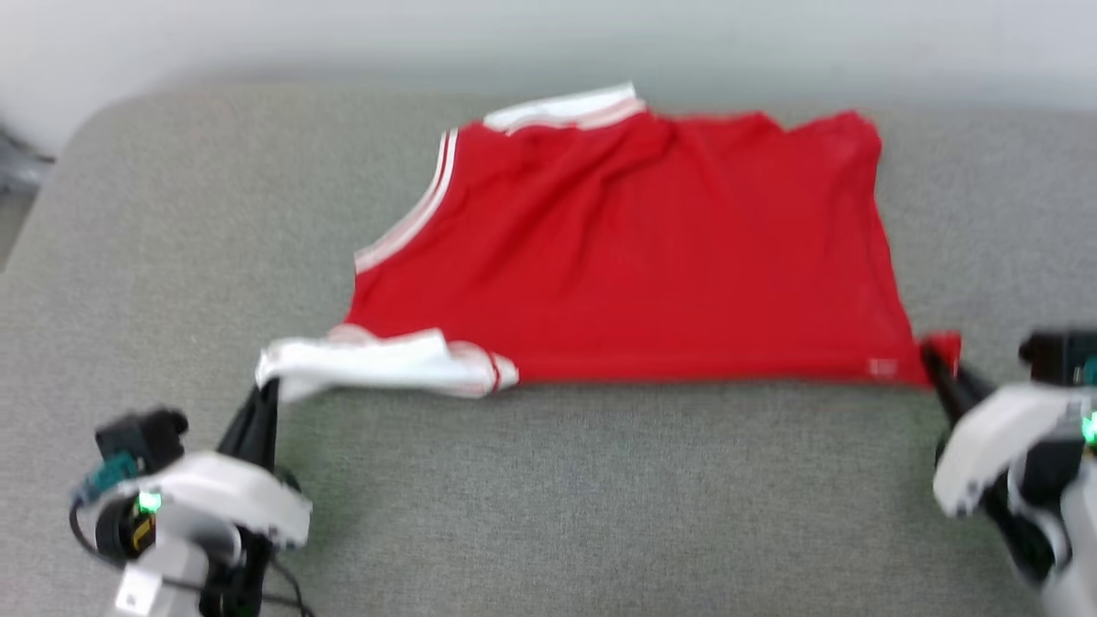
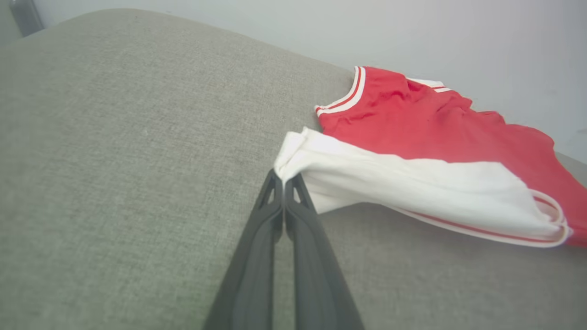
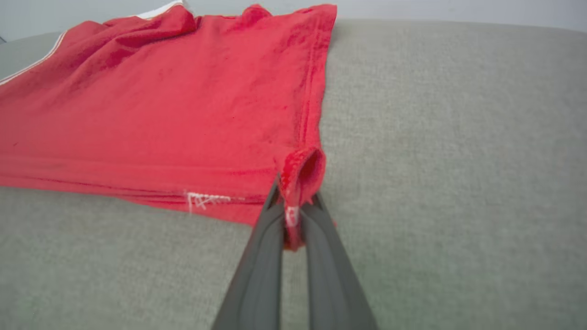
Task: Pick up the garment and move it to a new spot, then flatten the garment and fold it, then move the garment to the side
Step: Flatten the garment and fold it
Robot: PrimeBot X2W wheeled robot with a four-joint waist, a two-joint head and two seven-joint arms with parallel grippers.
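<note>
The garment (image 1: 634, 248) lies spread on the grey table, a plain red face up, with white striped trim along its neckline and far edge. Its white sleeve (image 1: 377, 364) trails off the near left corner. My left gripper (image 1: 266, 390) is shut on the tip of that sleeve (image 2: 412, 183), fingers (image 2: 284, 181) pinching the white cloth. My right gripper (image 1: 936, 364) is shut on the garment's near right hem corner (image 3: 300, 176), which bunches into a red loop between the fingers. The garment (image 3: 160, 105) stretches away to the left in the right wrist view.
The grey fabric-covered table (image 1: 557, 497) has rounded far corners and ends at a pale wall (image 1: 548, 34) behind. A dark object (image 1: 17, 163) sits off the far left edge. Bare table lies in front of the garment and on both sides.
</note>
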